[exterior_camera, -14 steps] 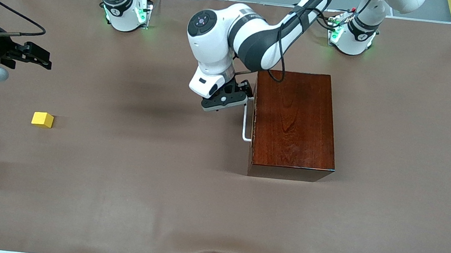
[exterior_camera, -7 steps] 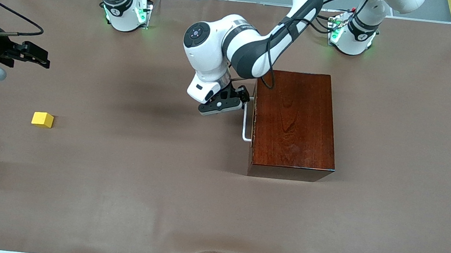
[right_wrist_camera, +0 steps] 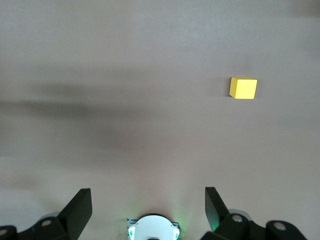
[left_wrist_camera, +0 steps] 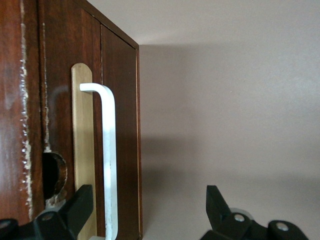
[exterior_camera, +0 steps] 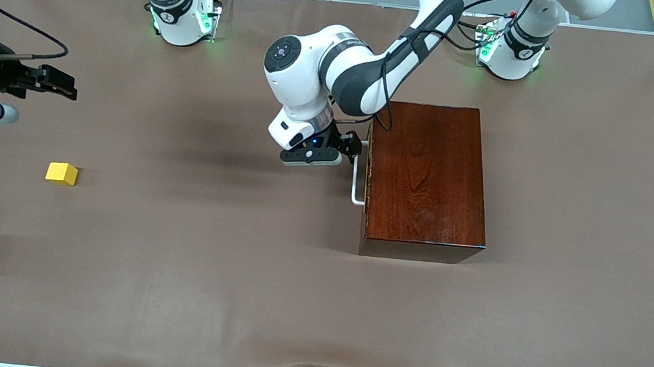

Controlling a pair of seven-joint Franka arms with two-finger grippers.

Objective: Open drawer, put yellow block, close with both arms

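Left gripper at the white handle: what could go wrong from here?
1. The left gripper is open, the white U-shaped bar handle sitting near one finger, not centred; closing may clip it or slip.
2. The glossy reddish-brown wooden box stands loose on the table; pulling could drag it.
3. The open right gripper waits off the small yellow block.

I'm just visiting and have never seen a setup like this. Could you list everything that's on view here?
Glossy reddish-brown wooden box: one, toward the left arm's end of the table, drawer shut.
White U-shaped bar handle: one, on the box's front.
Small bright yellow cube: one, toward the right arm's end, alone on the table.
Brown table cover: one.
Left gripper: black, open, at the handle.
Right gripper: black, open, waiting in the air, empty.
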